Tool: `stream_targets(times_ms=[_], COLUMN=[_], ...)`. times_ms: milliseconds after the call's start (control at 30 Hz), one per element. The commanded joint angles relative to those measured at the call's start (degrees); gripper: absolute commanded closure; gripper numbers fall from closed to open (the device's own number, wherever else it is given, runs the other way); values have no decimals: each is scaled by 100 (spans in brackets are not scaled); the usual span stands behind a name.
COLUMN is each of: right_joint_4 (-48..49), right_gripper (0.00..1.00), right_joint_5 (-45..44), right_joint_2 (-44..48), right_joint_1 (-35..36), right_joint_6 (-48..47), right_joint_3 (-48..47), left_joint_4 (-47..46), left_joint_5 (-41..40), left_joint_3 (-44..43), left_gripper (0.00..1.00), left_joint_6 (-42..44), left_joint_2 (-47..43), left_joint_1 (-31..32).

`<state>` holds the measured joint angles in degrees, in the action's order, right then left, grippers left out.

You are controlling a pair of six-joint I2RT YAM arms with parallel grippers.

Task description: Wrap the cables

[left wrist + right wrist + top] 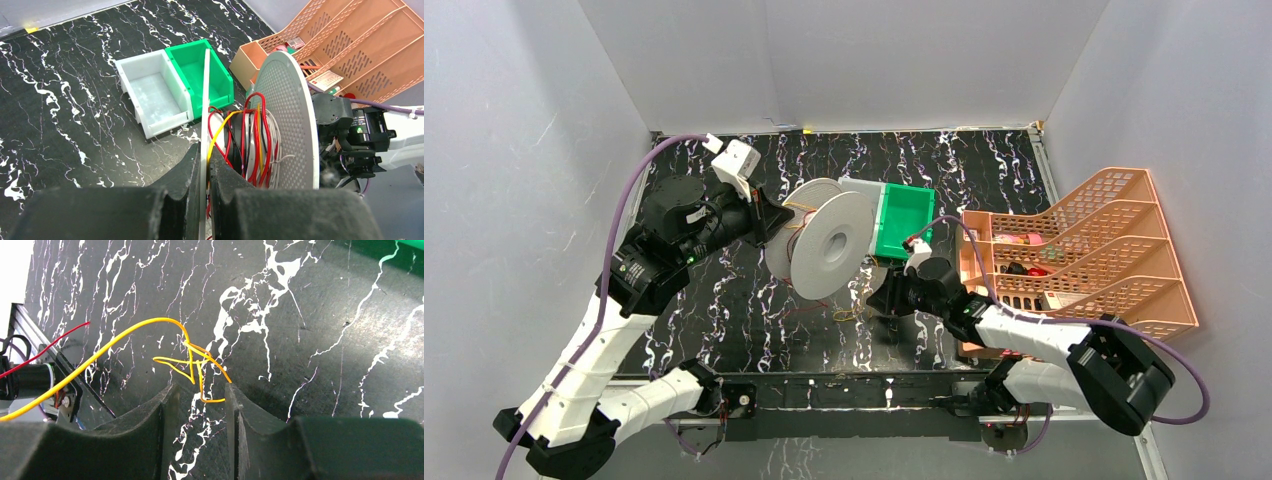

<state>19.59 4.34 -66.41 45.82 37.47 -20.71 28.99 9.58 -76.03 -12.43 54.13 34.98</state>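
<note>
Right wrist view: the thin yellow-orange and red cables are lying over the black white-veined tabletop. The yellow strand's long axis is running from the lower left up toward the right and ending in a small crossed tangle. The red strand is running almost parallel above it, apart from it, at the left edge. The right gripper is hanging low over this tangle, its black fingers standing partly apart. The loops are sitting in the gap between the tips, one loop touching the right-hand finger, and nothing is being pinched.

In the left wrist view, more red, yellow and white turns are circling the core of a white round plastic spool. The spool is being held up on edge. The left gripper is clamping the spool's thin near flange, with the jaws pressed tight on it.

From the top external view, loose yellow wire is trailing on the table just in front of the spool, near the right gripper.

Behind the spool, a pale grey plastic bin and a green plastic bin are sitting side by side, touching, with their inner walls and floors showing. A peach perforated tiered file rack is holding small red, pink and yellow items and white labelled packets.
</note>
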Motion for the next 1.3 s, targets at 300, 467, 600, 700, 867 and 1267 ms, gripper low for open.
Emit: stream_targets(times_ms=[300,467,600,700,867,1267], right_joint_4=[784,753,611,372,-207,-840], right_gripper=[59,82,100,100,100,100], right_joint_5=[120,43,-87,-164,-70,8], right_joint_2=[-585,-635,-432,-176,325,1379], right_joint_1=[22,31,32,32,74,1610], right_joint_6=[270,309,345,285,119,-321], right_joint_3=[-43,-44,-4,-22,-47,-226], left_joint_4=[-394,-387,-364,-263,-48,-337], left_joint_5=[-30,-98,-280,-740,-1618,-3180], left_joint_3=[-272,-259,-261,-331,-648,-807], left_gripper=[100,100,100,100,100,100], left_joint_6=[-91,-100,-193,-358,-511,-456], left_joint_2=[-109,-120,-105,-23,398,1342], left_joint_1=[-18,-17,-13,-13,-18,-18])
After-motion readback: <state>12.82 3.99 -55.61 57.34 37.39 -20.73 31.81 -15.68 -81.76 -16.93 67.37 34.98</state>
